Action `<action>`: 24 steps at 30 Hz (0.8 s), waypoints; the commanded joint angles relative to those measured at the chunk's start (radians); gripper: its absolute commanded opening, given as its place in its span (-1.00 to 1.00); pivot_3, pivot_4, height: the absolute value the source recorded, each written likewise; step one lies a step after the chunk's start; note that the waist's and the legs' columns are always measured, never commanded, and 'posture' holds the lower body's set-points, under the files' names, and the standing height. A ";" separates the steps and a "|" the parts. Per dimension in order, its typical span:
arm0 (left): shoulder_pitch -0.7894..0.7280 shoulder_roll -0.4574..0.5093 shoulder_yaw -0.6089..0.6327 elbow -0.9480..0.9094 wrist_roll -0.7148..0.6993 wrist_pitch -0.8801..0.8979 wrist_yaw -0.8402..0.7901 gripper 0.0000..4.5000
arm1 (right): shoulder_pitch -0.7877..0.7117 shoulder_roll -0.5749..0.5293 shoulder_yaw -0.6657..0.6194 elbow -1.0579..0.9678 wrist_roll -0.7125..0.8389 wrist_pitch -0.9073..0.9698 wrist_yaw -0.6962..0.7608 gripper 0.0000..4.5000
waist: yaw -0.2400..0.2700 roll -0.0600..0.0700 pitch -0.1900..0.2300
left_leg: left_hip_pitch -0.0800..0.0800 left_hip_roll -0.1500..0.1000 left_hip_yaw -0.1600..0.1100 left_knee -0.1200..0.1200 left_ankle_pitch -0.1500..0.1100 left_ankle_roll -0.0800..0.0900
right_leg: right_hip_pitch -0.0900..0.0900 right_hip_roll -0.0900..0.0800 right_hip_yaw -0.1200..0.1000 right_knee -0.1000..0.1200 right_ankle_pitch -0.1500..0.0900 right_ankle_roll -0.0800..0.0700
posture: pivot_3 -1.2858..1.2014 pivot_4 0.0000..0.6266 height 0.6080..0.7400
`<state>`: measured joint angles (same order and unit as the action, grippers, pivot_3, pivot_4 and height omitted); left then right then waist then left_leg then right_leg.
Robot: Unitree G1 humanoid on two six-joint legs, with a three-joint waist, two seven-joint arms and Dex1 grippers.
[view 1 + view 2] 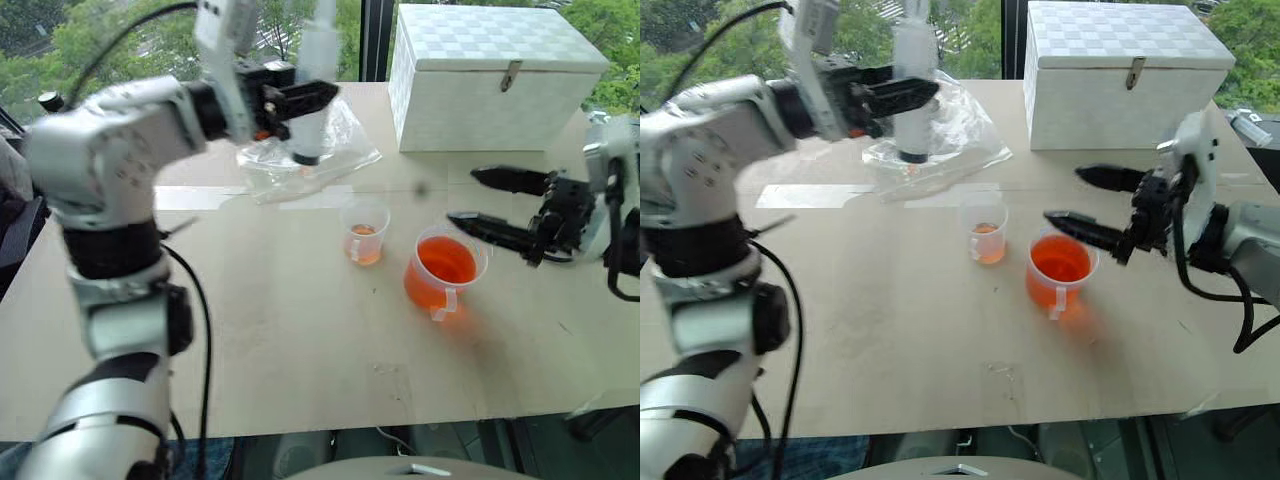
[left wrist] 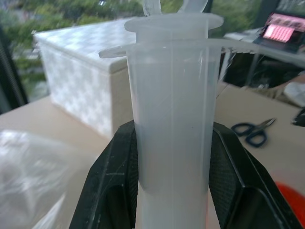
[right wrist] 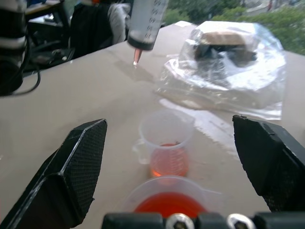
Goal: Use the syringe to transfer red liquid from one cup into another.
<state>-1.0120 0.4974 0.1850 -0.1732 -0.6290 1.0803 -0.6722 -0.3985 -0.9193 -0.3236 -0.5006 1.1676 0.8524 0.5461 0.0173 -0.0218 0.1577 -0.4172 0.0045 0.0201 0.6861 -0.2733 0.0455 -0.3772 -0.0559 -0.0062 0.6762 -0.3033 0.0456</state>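
Syringe held upright above tabletop; both cups standing.

Left gripper (image 1: 300,97) clamped on the syringe (image 1: 312,80) barrel, tip down, at 11 o'clock over a plastic bag (image 1: 320,150). Right gripper (image 1: 1095,205), fingers spread wide and holding nothing, at 3 o'clock beside the wide beaker (image 1: 443,272) of red liquid (image 1: 445,262). Small cup (image 1: 364,232) just beside the beaker, at its 10 o'clock, a little liquid inside.

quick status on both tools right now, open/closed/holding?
Left tool: closed on the syringe, held upright above the table.
Right tool: open, holding nothing, beside the larger cup.
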 commanded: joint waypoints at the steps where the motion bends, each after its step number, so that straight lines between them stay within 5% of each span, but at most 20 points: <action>1: 0.021 -0.080 0.018 -0.083 -0.060 -0.092 0.019 -0.40 | -0.024 0.027 -0.104 0.024 0.005 -0.058 -0.041 1.00 | -0.005 0.000 0.000 | 0.000 0.000 0.000 0.000 0.000 0.000 | 0.000 0.000 0.000 0.000 0.000 0.000 | 0.03 -0.52 1.00; 9: 0.127 -0.247 -0.140 -0.051 -0.070 -0.316 -0.118 -0.40 | 0.016 0.080 -0.250 0.034 0.053 -0.102 -0.094 1.00 | -0.009 0.001 -0.001 | 0.001 0.000 0.002 -0.002 0.000 0.000 | -0.001 0.001 0.002 0.001 0.000 0.000 | 0.03 -0.52 1.00; 16: 0.196 -0.277 -0.298 0.010 0.028 -0.527 -0.277 -0.40 | 0.032 0.087 -0.272 -0.027 0.139 -0.094 -0.169 1.00 | -0.007 0.002 -0.001 | 0.002 0.000 0.002 -0.002 0.000 0.000 | -0.001 0.002 0.003 0.001 0.000 0.000 | 0.03 -0.52 1.00; 24: 0.239 -0.330 -0.407 0.075 0.150 -0.683 -0.279 -0.40 | 0.042 0.036 -0.252 -0.043 0.213 -0.063 -0.194 1.00 | -0.003 0.003 -0.002 | 0.002 0.000 0.002 -0.001 0.000 0.000 | 0.000 0.002 0.003 0.001 0.000 0.000 | 0.03 -0.52 1.00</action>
<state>-0.7673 0.1892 -0.2037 -0.1005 -0.5081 0.4522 -0.9576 -0.3405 -0.8615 -0.5593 -0.5297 1.3446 0.7881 0.3662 0.0146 -0.0188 0.1559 -0.4155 0.0048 0.0223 0.6847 -0.2734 0.0459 -0.3772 -0.0540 -0.0035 0.6766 -0.3033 0.0456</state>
